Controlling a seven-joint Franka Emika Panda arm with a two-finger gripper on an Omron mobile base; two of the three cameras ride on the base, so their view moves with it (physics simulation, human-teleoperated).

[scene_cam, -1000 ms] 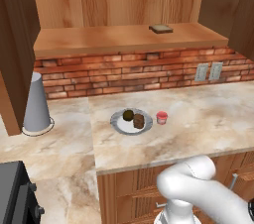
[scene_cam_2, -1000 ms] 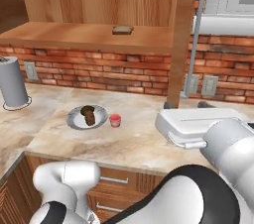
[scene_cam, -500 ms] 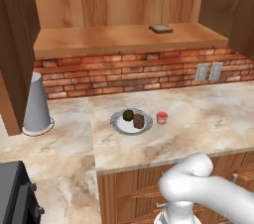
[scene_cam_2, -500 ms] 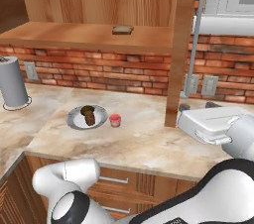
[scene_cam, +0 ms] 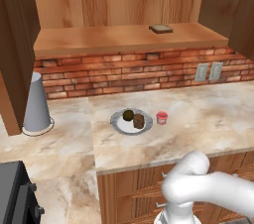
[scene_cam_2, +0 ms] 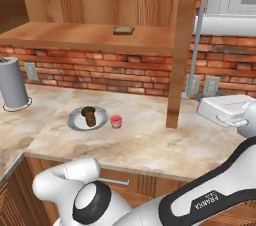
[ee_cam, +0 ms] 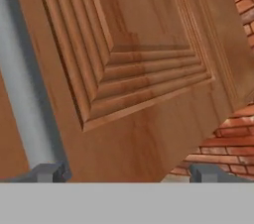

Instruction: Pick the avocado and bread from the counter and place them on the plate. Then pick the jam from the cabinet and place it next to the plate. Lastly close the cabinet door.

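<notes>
1. The two-finger gripper (ee_cam: 126, 173) shows its two small grey fingertips (ee_cam: 47, 172) at the bottom of the hand view, set wide apart with nothing between them.
2. Right in front of the fingertips stands the panelled warm-brown wooden cabinet door (ee_cam: 139, 69), its stepped mouldings tilted across the hand view.
3. A vertical steel bar handle (ee_cam: 22, 79) runs along the left side of that view, just above the left fingertip; whether it touches the finger cannot be told.
4. In the right base view the white hand of the arm (scene_cam_2: 225, 111) sits at the right, near the open door (scene_cam_2: 181, 45), which juts out edge-on from the cabinet with its handle (scene_cam_2: 196, 45) on the far side.
5. The warm-brown wooden wall cabinet (scene_cam: 129, 39) stands open, and a flat thin brown slice (scene_cam: 161, 28) lies on its shelf towards the right.
6. On the beige-and-tan marbled stone counter (scene_cam: 198, 119) rests the round pale grey plate with a scalloped rim (scene_cam: 119, 125).
7. The small round dark olive-brown avocado (scene_cam: 128, 115) and the dark brown blocky bread chunk (scene_cam: 139, 121) sit on the plate, side by side.
8. The tiny pinkish-red jam jar with a red lid (scene_cam: 161, 117) stands on the counter just beside the plate, on its right.
9. A tall grey paper towel roll stands well apart at the left, before the red brick wall (scene_cam: 124, 72).
</notes>
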